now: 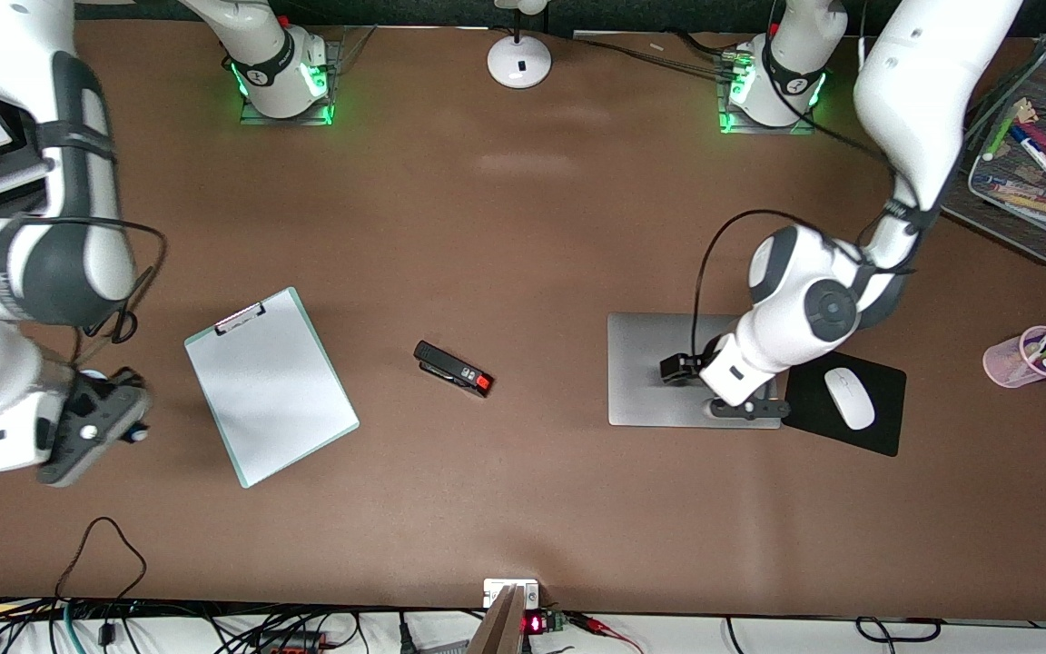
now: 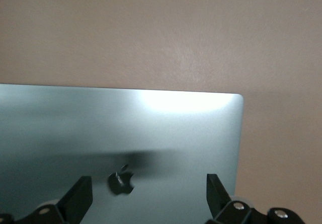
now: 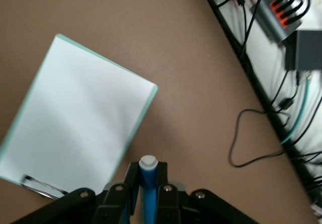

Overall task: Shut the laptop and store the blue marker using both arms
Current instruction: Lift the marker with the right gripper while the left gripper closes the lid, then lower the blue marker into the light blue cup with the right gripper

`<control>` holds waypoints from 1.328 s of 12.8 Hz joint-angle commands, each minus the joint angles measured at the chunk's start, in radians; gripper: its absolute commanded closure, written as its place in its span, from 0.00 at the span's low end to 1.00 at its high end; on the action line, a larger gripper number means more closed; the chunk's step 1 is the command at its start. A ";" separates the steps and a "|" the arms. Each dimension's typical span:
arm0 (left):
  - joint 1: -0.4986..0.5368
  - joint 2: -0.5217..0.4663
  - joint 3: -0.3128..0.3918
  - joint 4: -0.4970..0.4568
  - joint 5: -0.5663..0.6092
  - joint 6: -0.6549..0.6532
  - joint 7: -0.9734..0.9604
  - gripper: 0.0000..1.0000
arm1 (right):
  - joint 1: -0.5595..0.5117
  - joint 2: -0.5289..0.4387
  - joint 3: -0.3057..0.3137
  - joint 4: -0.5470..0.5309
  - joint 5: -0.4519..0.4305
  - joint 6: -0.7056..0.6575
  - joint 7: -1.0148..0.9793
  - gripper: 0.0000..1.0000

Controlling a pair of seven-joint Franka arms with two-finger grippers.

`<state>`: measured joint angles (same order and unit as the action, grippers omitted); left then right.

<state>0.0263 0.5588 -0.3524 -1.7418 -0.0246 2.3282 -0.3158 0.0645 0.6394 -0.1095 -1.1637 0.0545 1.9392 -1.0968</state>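
The silver-grey laptop (image 1: 659,368) lies with its lid down flat on the table toward the left arm's end. Its lid and dark apple logo fill the lower left of the left wrist view (image 2: 151,133). My left gripper (image 1: 745,409) is open and empty over the lid, with a finger on either side of the logo (image 2: 148,189). My right gripper (image 1: 96,427) is over the table at the right arm's end, beside the white clipboard (image 1: 271,385). It is shut (image 3: 147,171) on the blue marker (image 3: 148,183), whose white end pokes out past the fingertips.
A black stapler-like device (image 1: 453,368) lies between clipboard and laptop. A white mouse (image 1: 849,398) sits on a black pad (image 1: 882,436) beside the laptop. A pink cup of pens (image 1: 1027,363) and a mesh tray of markers (image 1: 995,195) stand at the left arm's end. Cables hang off the table edge (image 3: 261,133).
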 commanded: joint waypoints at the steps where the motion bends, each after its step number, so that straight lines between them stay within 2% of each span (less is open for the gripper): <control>1: 0.038 -0.137 0.007 -0.021 -0.009 -0.125 0.011 0.00 | -0.067 -0.012 0.013 -0.008 0.099 0.046 -0.234 1.00; 6: 0.145 -0.367 0.012 -0.013 0.000 -0.364 0.014 0.00 | -0.136 -0.013 0.014 -0.043 0.333 0.055 -0.672 1.00; 9: 0.176 -0.445 0.012 0.072 0.005 -0.576 0.017 0.00 | -0.201 -0.017 0.019 -0.100 0.441 0.012 -0.891 1.00; 11: 0.179 -0.482 0.007 0.116 0.059 -0.667 0.023 0.00 | -0.232 -0.013 0.019 -0.109 0.459 -0.061 -0.984 1.00; 14: 0.182 -0.551 0.006 0.111 0.081 -0.685 0.117 0.00 | -0.287 -0.021 0.019 -0.123 0.461 -0.178 -1.090 1.00; 17: 0.199 -0.576 0.009 0.122 0.078 -0.719 0.158 0.00 | -0.325 -0.020 0.019 -0.137 0.461 -0.267 -1.173 1.00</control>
<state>0.2065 -0.0023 -0.3402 -1.6304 0.0406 1.6421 -0.2000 -0.2312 0.6384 -0.1063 -1.2691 0.4933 1.7128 -2.2058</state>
